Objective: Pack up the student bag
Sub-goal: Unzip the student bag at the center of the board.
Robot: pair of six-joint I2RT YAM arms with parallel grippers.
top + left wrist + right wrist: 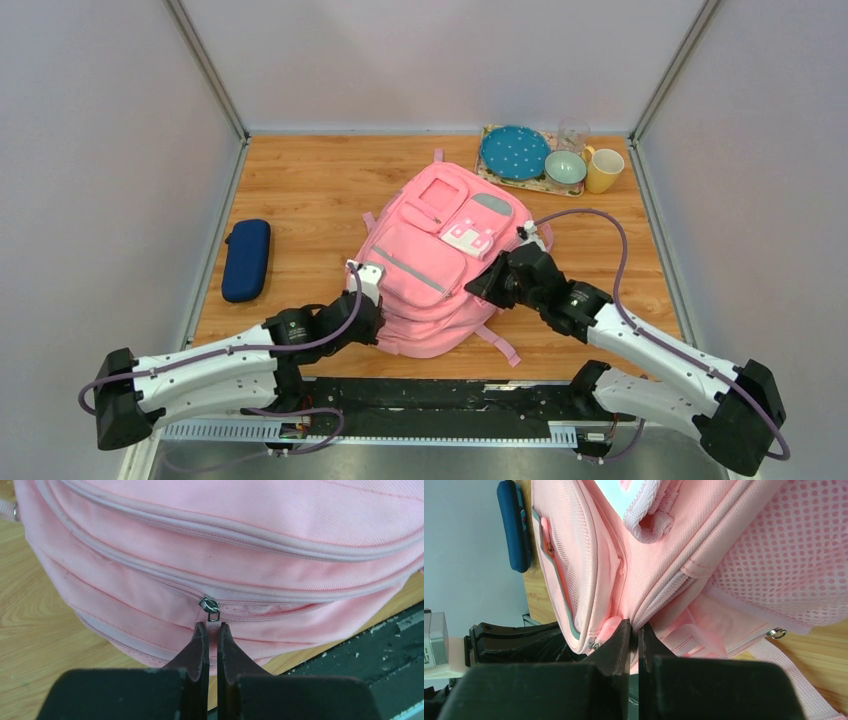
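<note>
My left tool (212, 626) pinched the pink bag (430, 270) by its zip pull (211, 607). My right tool (634, 626) sat clamped on its side fabric.

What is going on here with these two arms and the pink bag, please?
Both arms are working on the student bag, which lies flat on the table. The left gripper has its jaws closed on the zip pull of a compartment at the bag's near edge. The right gripper pinches the fabric on the bag's side, apparently steadying it. A navy case lies apart on the left.
</note>
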